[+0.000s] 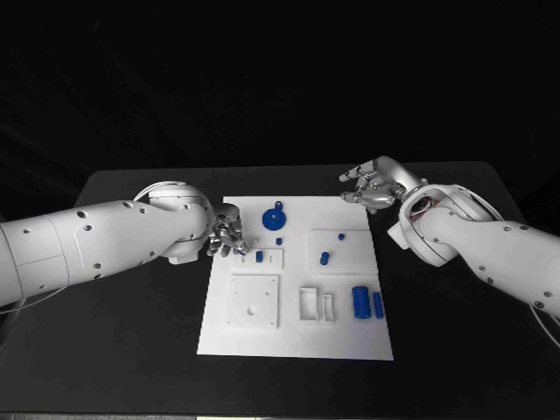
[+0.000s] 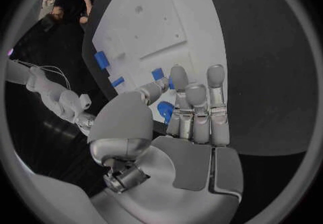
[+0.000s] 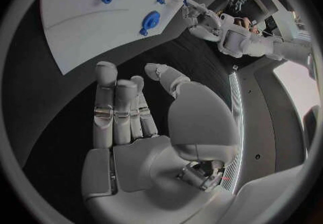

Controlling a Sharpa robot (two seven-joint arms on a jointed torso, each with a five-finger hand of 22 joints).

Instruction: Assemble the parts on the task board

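Just beyond the left hand's (image 1: 226, 238) closed fingertips, which hold a small blue part: round blue part (image 1: 274, 217) lying on the task board (image 1: 293, 341). Advice: close squarely round its rim before lifting. Right hand (image 1: 376, 186): fingers apart, empty, off the board's far corner.

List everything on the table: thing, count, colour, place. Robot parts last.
table: one, black, under everything.
task board: one, white, middle of the table.
round part: one, blue, far end of the board near the left robot hand.
cylinder parts: two, blue, side by side at the board's right edge, near end.
small parts: a few, blue, mid-board; exact number unclear.
left robot hand: one, silver, at the board's left edge, holding a small blue part.
right robot hand: one, silver, open, over the table past the board's far right corner.
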